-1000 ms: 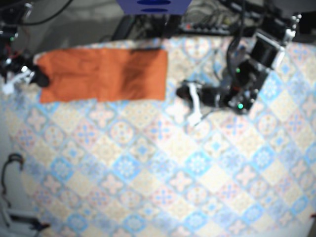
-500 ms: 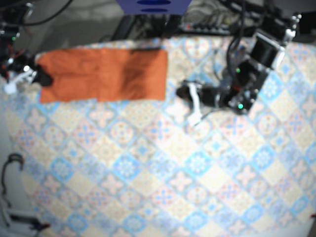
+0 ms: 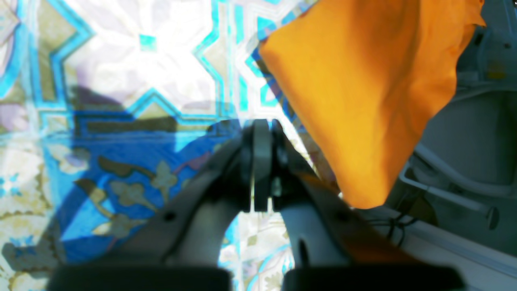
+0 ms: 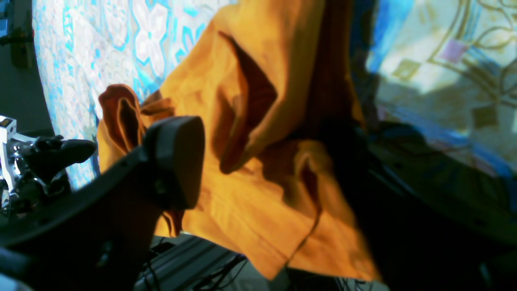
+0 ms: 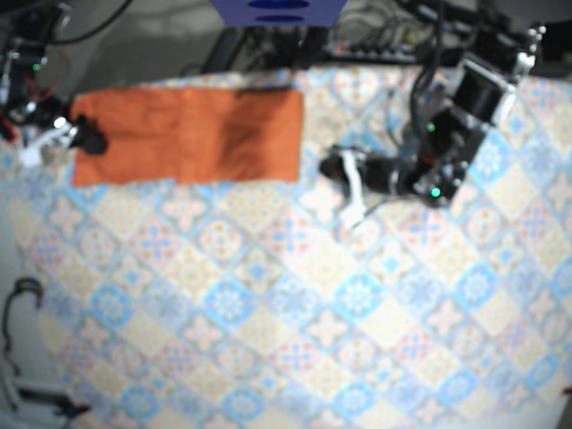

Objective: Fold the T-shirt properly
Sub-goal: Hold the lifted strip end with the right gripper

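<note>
Now: T-shirt point(image 5: 192, 134) lies as an orange band at the table's point(image 5: 295, 313) eleven o'clock. Right gripper point(image 5: 71, 138) at its nine o'clock end, fingers spread. Left gripper point(image 3: 262, 133) off its three o'clock end, fingers together, empty. Best to pinch every layer at both ends before folding. No containers showing.

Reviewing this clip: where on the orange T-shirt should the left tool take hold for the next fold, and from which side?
The short end edge of the T-shirt nearest the left tool, probably at a corner. The shirt lies flat as a long strip, so come in low from that open end, sliding one finger under the layers.
</note>
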